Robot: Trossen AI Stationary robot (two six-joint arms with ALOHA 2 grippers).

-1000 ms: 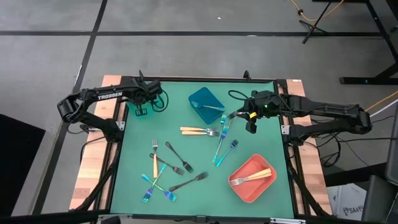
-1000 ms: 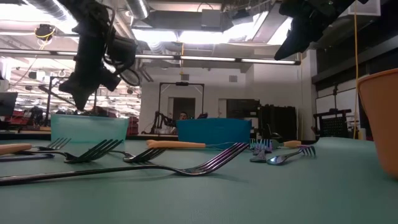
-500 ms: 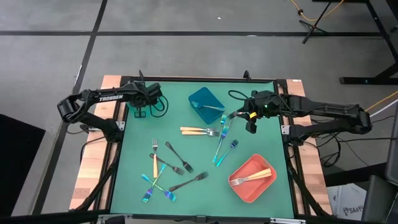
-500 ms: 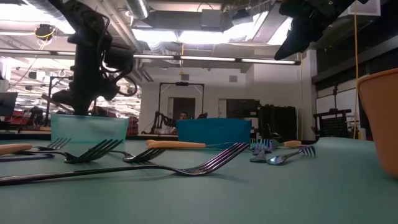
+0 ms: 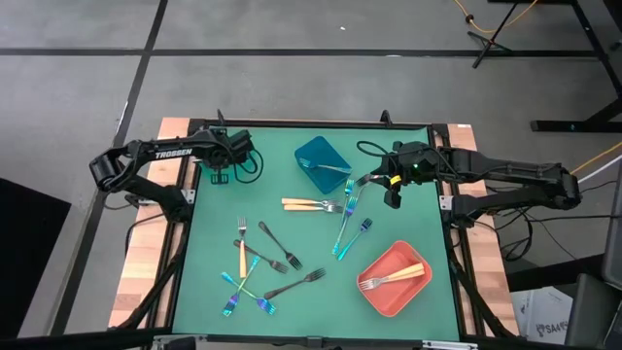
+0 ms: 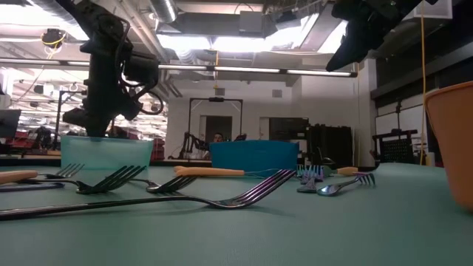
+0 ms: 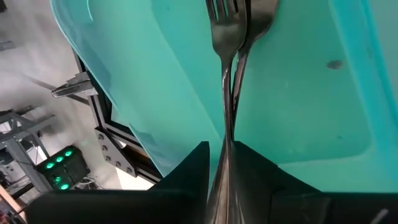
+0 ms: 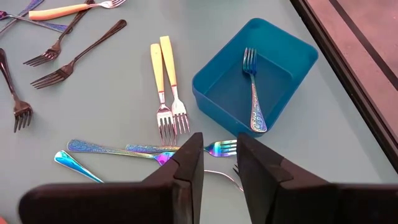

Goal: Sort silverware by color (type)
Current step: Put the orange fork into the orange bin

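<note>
Green bench [image 5: 204, 282] had bare mat along its left edge. Left end effector [image 5: 220, 171] hung over the teal bin [image 5: 218, 176] at the rear-left corner; wrist cam alone showed two forks [image 7: 231, 37] between its fingers, grip uncertain. Right end effector [image 5: 392, 197] part-open, empty, near blue bin [image 5: 309, 156]. Loose forks [image 5: 282, 261] lay mid-bench; red bin [image 5: 389, 292] front-right.

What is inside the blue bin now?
The blue bin holds one iridescent fork, leaning with the handle end up at the rim corner. Its whole floor shows in the right wrist view; nothing else lies there.

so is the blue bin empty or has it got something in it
Not empty: the blue bin holds one iridescent fork, leaning with the handle end up at the rim corner, seen in the right wrist view.
</note>
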